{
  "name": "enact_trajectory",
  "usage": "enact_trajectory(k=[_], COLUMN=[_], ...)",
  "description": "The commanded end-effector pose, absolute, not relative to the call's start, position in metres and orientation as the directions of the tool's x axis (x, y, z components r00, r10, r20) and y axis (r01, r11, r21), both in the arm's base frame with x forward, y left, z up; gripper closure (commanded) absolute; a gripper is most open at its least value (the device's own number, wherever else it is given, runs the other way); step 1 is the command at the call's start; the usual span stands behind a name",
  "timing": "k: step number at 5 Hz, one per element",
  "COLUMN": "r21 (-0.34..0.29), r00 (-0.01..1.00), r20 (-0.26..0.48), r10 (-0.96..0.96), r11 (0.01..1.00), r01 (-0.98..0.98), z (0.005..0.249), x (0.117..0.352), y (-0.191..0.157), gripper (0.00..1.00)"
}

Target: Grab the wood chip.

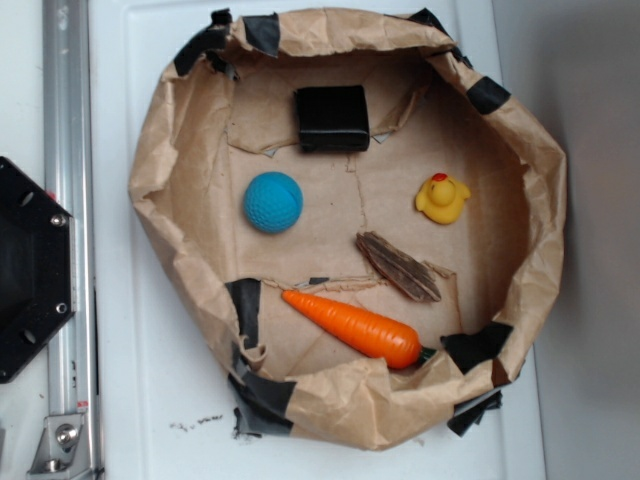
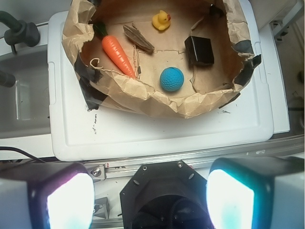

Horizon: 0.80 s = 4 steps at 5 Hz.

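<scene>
The wood chip point(image 1: 398, 266) is a flat dark brown sliver lying on the paper floor of the basin, just above the orange carrot point(image 1: 352, 327) and below left of the yellow duck point(image 1: 442, 198). In the wrist view the wood chip point(image 2: 138, 38) lies far ahead, between the carrot point(image 2: 118, 55) and the duck point(image 2: 161, 20). My gripper point(image 2: 150, 198) hangs high over the robot base, well short of the basin. Its two fingers stand wide apart with nothing between them. The gripper does not show in the exterior view.
A crumpled brown paper basin point(image 1: 175, 130) taped with black tape sits on a white board point(image 2: 157, 133). Inside also lie a blue ball point(image 1: 273, 202) and a black block point(image 1: 332, 118). The black robot base point(image 1: 30, 270) and a metal rail point(image 1: 68, 200) stand at the left.
</scene>
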State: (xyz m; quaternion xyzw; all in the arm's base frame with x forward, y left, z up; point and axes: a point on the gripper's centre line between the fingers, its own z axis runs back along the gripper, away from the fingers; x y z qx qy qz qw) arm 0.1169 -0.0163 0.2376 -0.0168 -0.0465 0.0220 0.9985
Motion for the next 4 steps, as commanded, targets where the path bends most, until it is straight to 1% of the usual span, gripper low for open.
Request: enact_trajectory(k=[1, 2, 3, 4], r21=[-0.036, -0.045, -0.031, -0.047], r00=[0.995, 0.993, 0.994, 0.99], r20=[0.092, 0.11, 0.11, 0.113], r10=[0.046, 0.036, 0.01, -0.085], r11=[0.998, 0.999, 0.999, 0.995], r01=[-0.042, -0.031, -0.007, 0.091], z=[0.238, 0.232, 0.217, 0.198], x=[0.117, 0.159, 0.208, 0.245], y=[-0.016, -0.016, -0.009, -0.013], gripper=[0.0, 0.0, 0.0, 0.0])
